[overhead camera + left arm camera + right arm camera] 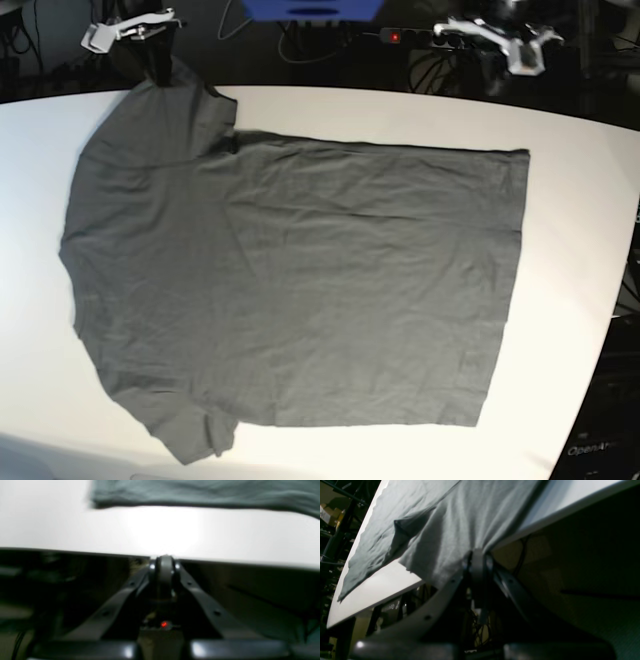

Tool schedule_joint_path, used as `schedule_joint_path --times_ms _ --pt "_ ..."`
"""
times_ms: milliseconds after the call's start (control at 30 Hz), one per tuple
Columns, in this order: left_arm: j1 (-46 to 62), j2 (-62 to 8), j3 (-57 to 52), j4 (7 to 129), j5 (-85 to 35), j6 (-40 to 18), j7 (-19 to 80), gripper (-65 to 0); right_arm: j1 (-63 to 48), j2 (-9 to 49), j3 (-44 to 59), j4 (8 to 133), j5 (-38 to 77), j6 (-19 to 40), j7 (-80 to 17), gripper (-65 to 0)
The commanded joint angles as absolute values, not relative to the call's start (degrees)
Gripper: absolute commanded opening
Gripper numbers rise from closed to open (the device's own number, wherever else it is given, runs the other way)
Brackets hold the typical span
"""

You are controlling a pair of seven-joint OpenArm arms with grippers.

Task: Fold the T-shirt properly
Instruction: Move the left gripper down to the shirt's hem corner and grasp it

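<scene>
R gripper (477,555) clamped on T-shirt (300,280) sleeve | L gripper (165,561) closed, empty, off table (160,532) edge | tip: lift sleeve slow, keep body flat

We see our right gripper (477,555) at the table's far edge with its jaws closed on the T-shirt (450,530) sleeve. Our left gripper (165,561) hovers off the same edge, jaws together, holding nothing.
</scene>
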State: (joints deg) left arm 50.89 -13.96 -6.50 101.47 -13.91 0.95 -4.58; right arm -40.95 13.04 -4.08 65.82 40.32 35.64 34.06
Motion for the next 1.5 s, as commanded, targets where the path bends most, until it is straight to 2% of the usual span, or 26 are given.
schedule_joint_path --times_ms 0,133,433,633,900,1233,1467 --pt "50.86 -14.2 -8.22 103.6 -15.16 0.31 -3.56 -63.8 -40.57 13.85 -3.82 66.68 41.27 36.09 36.26 -64.7" --pt "49.45 -14.29 -13.14 107.21 -19.91 0.22 4.7 -63.8 -40.57 13.85 -3.82 66.68 41.27 36.09 36.26 -64.7" --pt "45.32 -13.05 -21.67 108.88 -25.98 0.22 12.88 -63.8 -40.57 13.85 -3.82 66.68 41.27 36.09 36.26 -64.7" --pt "40.57 -9.45 -28.88 108.79 -25.89 0.22 19.47 -63.8 -40.57 13.85 -3.82 66.68 41.27 36.09 36.26 -64.7" --pt "34.24 -9.98 -33.36 104.31 -25.45 0.22 29.58 -63.8 -40.57 13.85 -3.82 66.68 41.27 36.09 36.26 -64.7" --pt "22.81 -8.13 -34.15 99.91 -8.04 0.31 47.96 -63.9 -40.57 13.85 -3.82 66.68 41.27 36.09 36.26 -64.7" --pt "24.75 -5.93 -30.73 105.98 1.54 0.22 45.32 -63.9 -40.57 13.85 -3.91 66.68 41.27 36.09 36.26 -64.7"
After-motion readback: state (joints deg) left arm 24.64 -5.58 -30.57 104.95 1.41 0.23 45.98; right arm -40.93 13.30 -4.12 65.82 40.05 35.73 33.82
